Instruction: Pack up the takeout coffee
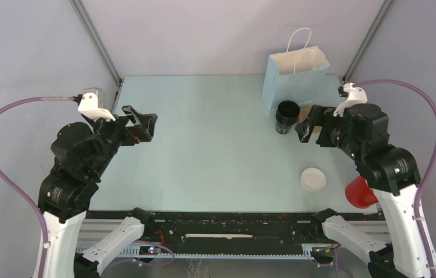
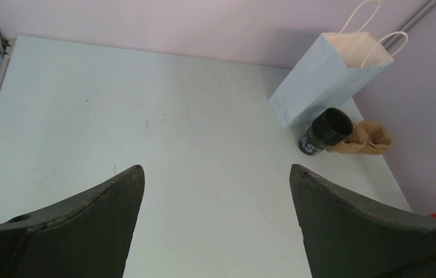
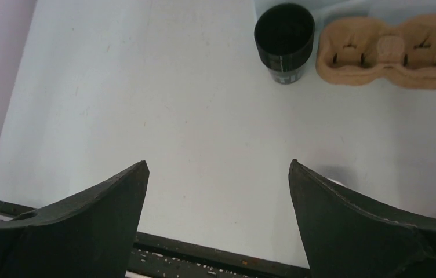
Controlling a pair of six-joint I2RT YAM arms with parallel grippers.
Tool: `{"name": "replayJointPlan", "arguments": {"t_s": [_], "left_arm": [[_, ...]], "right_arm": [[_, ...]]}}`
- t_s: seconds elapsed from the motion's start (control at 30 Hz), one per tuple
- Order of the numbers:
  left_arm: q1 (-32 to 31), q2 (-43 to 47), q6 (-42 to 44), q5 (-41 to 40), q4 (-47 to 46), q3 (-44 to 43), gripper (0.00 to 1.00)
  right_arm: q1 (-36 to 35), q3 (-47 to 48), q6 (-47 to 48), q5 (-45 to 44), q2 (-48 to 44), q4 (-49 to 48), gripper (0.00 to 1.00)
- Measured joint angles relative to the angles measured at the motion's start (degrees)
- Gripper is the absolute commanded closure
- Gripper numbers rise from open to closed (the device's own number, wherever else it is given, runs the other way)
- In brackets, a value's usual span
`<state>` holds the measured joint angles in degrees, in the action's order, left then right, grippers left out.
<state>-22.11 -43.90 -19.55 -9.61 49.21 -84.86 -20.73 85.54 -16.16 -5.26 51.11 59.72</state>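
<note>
**Surface** (image 1: 204, 156): pale blue-green, walled at the back and sides.

1. **Paper bag** (image 1: 295, 78): light blue with white cord handles. It stands upright and open at the back right, near the rear wall.
2. **Coffee cup** (image 1: 288, 117): black with white lettering on the side. It stands with its mouth up and no lid on, just in front of the bag's lower edge. From above, the inside looks dark; whether it holds anything cannot be told.
3. **Cup carrier** (image 3: 389, 58): brown moulded pulp with two pockets. It lies just beside the cup on its right, in front of the bag. In the overhead view the right tool mostly hides it.
4. **Lid** (image 1: 312, 179): white and round. It lies flat on the near right of the surface, well apart from the cup.
5. **Red object** (image 1: 359, 193): at the near right edge, partly behind the right arm; kind not clear.
6. **Left tool** (image 1: 141, 126): fingers spread wide with nothing between them, held above the left side of the surface.
7. **Right tool** (image 1: 307, 123): fingers spread wide, gripping nothing, raised near the cup and carrier.
</note>
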Motion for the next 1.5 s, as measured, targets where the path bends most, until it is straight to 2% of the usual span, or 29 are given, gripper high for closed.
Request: {"name": "replayJointPlan", "arguments": {"t_s": [0.2,0.37,0.63,0.77,0.9,1.03,1.33,1.5], "left_arm": [[-0.7,-1.1,-0.5,2.2,-1.4,2.6,0.00],[-1.2,-1.1,-1.0,3.7,-1.6,4.3,0.00],[-2.3,-1.1,-3.0,6.9,-2.2,8.0,0.00],[-3.2,-1.7,-3.8,8.6,-2.4,9.6,0.00],[-3.7,-3.0,-4.5,9.8,-3.0,10.2,0.00],[-3.9,-4.5,-4.5,10.1,-4.1,10.2,0.00],[-3.9,-8.3,-4.6,10.1,-5.0,10.2,0.00],[-3.9,-9.7,-4.9,10.1,-5.4,10.2,0.00]], "right_arm": [[-0.4,-0.6,-3.1,0.2,5.5,1.0,0.01],[0.2,-0.9,-4.1,0.3,12.8,0.5,0.05],[8.6,1.6,-4.7,-0.1,33.5,-3.7,0.10],[12.1,7.5,-4.9,-2.6,44.8,-5.7,0.20],[13.9,12.0,-5.3,-4.8,51.6,-7.8,0.27],[14.1,14.0,-5.1,-8.1,55.8,-9.7,0.44],[12.2,14.1,-3.6,-13.8,58.4,-11.6,0.48],[10.4,14.2,-1.3,-16.7,58.4,-12.3,0.62]]}}
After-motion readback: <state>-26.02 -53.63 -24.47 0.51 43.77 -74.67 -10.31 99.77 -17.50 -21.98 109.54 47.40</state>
